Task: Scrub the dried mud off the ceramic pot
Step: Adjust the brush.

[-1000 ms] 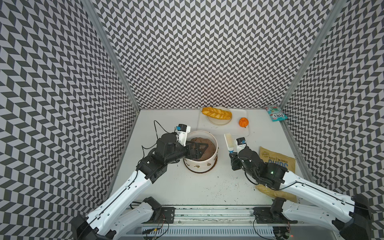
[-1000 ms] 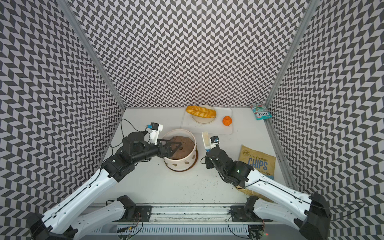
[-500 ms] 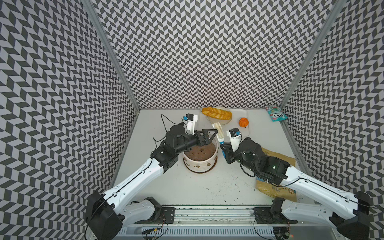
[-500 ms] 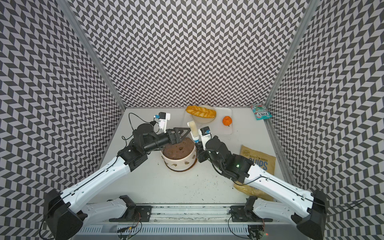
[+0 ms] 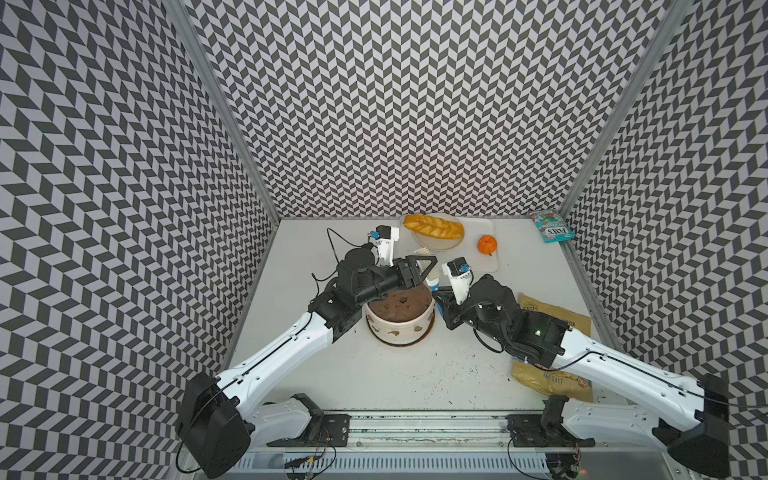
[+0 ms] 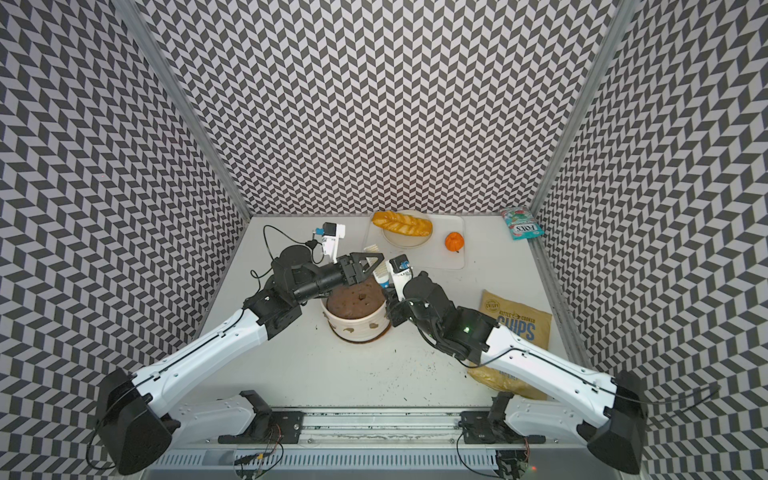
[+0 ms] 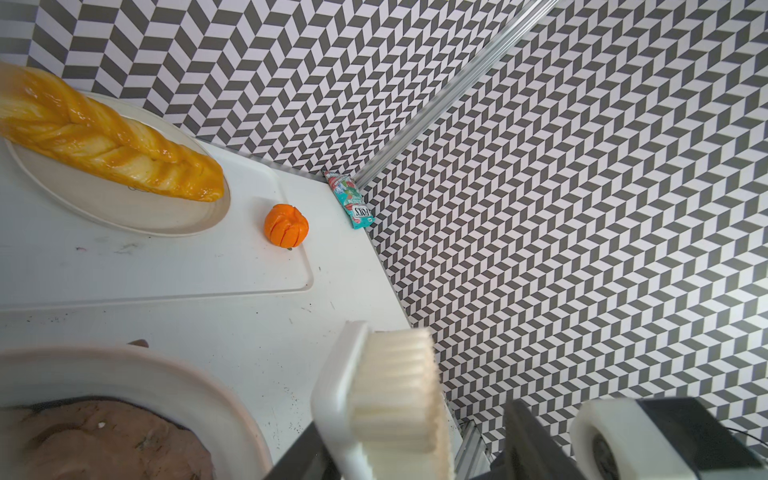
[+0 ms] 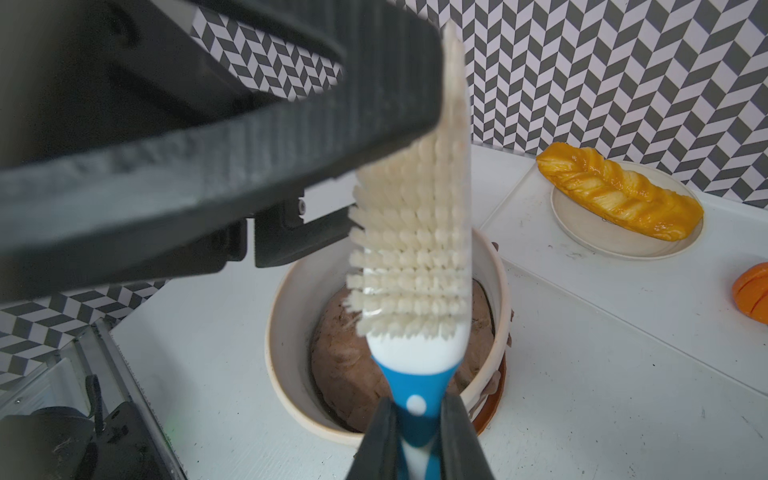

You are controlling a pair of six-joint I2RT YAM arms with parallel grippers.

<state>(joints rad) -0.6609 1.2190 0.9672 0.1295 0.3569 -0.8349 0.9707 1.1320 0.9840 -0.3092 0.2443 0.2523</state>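
White ceramic pot point(image 5: 400, 331) sits mid-table on a brown saucer point(image 8: 498, 392), upright and full of soil point(image 5: 399, 305). Mud point(image 5: 393, 333) shows as brown patches on the near wall, not yet scrubbed.

Right gripper point(image 8: 417, 405) is clamped on the blue handle of the brush point(image 8: 411, 266). The head is up, just past the pot's far rim, and touches neither the pot nor the mud.

Left gripper point(image 5: 422, 268) reaches over the pot with its jaws apart, straddling the brush head. The left wrist view shows a gap on the bristle side, so there's no clamp yet. This looks like a handover or regrip of the brush, probably to get a better scrub angle on the wall.

Table point(image 5: 374, 386) is white, with fine black specks near the front. At the back a board point(image 7: 208, 266) carries a plate point(image 7: 145, 216) with bread point(image 7: 104, 141), plus an orange point(image 7: 286, 224). Chips bag point(image 6: 519, 320) lies under the right arm and a sweets packet point(image 5: 552, 227) sits in the far corner. Chevron walls close three sides.
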